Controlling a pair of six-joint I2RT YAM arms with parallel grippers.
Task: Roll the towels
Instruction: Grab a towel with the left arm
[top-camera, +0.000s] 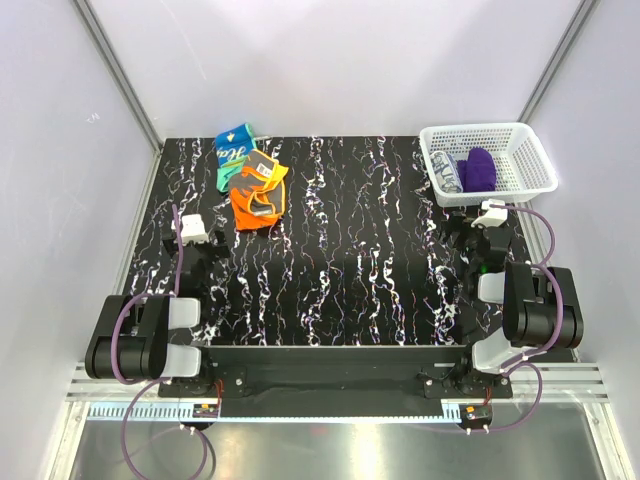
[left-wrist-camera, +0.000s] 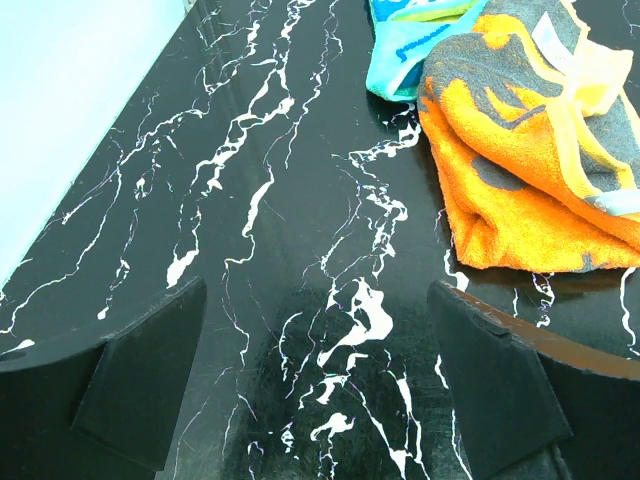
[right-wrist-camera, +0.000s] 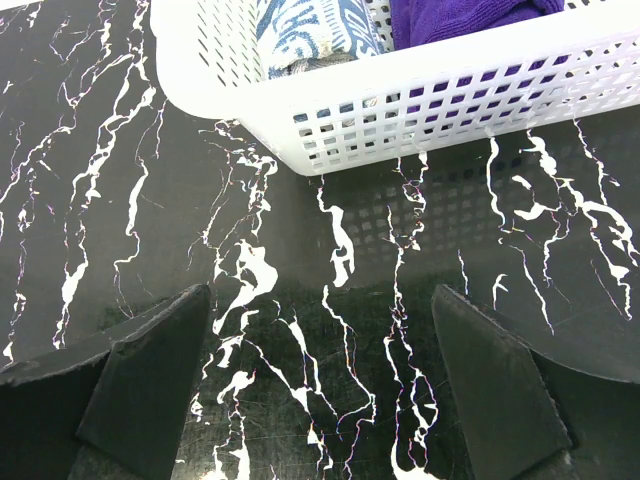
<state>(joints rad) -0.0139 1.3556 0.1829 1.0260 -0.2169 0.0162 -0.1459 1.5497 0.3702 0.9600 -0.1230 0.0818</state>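
Hazards at the start of towel rolling, with gripper states. The orange towel (left-wrist-camera: 520, 190) lies crumpled and folded on itself, ahead and to the right of the left gripper (left-wrist-camera: 315, 290). Its far edge overlaps the teal towel (left-wrist-camera: 410, 40), which sits beyond it.

Likely faults, as judged from this layout:
- (a) A pinch on the orange towel may drag the teal towel along, because the two touch.
- (b) Rolling before the cloth is spread flat would probably give a lumpy, loose roll, owing to the existing folds.
- (c) Thin cloth on the hard marbled table (left-wrist-camera: 250, 150) may slip from the fingertips if only one layer is caught.
- (d) The right gripper (right-wrist-camera: 320, 290) faces the white basket (right-wrist-camera: 450, 75), which stands just ahead of it. A careless sweep toward the towels, well apart to its left, could nudge the basket.

The basket holds a purple cloth (right-wrist-camera: 460, 10) and a blue-and-white patterned cloth (right-wrist-camera: 300, 30).

The left gripper's jaws are spread wide with nothing between them but bare table. The right gripper's jaws are equally wide and empty. Neither gripper touches a towel. Whether the fingertips rest on the table cannot be told.
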